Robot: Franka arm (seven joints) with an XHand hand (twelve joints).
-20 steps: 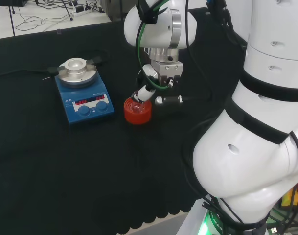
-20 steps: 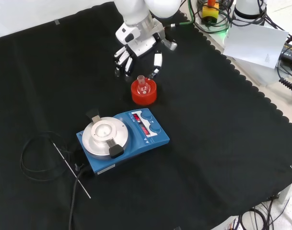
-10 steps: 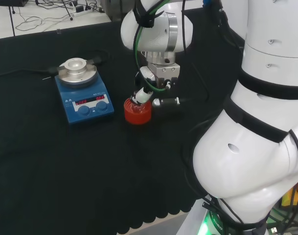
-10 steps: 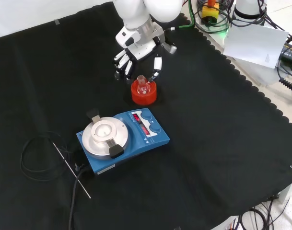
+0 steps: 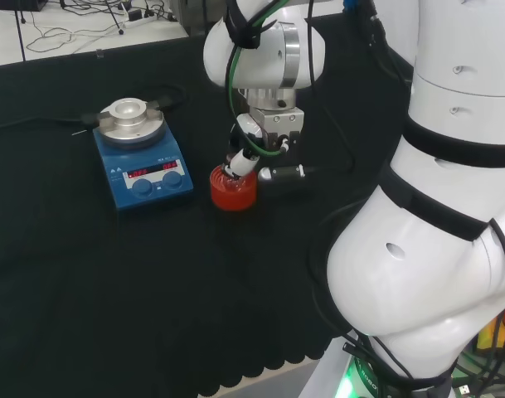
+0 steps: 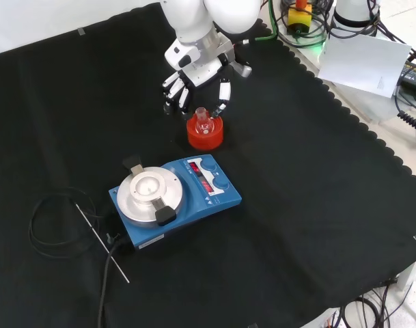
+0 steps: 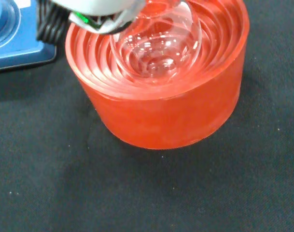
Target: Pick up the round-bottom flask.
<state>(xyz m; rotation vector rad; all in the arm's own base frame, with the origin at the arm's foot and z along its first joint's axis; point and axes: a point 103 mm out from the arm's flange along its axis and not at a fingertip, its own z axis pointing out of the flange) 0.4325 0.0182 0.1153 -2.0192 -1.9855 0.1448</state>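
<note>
The clear round-bottom flask [image 6: 203, 120] sits upright in a red ribbed ring stand [image 6: 205, 134] near the middle of the black cloth. In the wrist view its glass bulb [image 7: 159, 44] rests in the stand's [image 7: 172, 118] ribbed hollow. The hand [image 6: 197, 67] hangs just beyond and above the flask in the front view. Its fingers [image 6: 173, 92] stand to one side of the neck and the thumb [image 6: 223, 94] to the other, spread apart and not closed on the glass. In the head view a fingertip [image 5: 242, 162] reaches the stand's [image 5: 232, 191] top.
A blue hotplate stirrer [image 6: 175, 198] with a round metal top stands close in front of the stand in the front view, left of it in the head view [image 5: 142, 170]. A black cable loop [image 6: 49, 225] and a thin rod [image 6: 102, 242] lie beside it. The arm's white links [image 5: 439, 249] rise at the head view's right.
The hand has come a little lower and closer over the flask's neck during the last second. The flask and stand have stayed where they were.
</note>
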